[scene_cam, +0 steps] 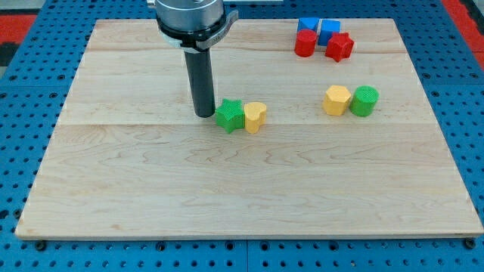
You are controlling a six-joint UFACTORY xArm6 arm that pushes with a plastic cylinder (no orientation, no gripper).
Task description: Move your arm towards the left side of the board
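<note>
My tip (204, 113) rests on the wooden board (151, 189), a little left of centre. It stands just left of a green star block (230, 115), very close to it or touching it. A yellow heart block (255, 117) sits against the green star's right side. The rod rises from the tip to the arm's mount at the view's top.
A yellow hexagon block (337, 100) and a green cylinder block (364, 100) sit side by side at the right. At the top right, two blue blocks (307, 25) (330, 30), a red cylinder block (305, 44) and a red star block (339, 47) cluster together.
</note>
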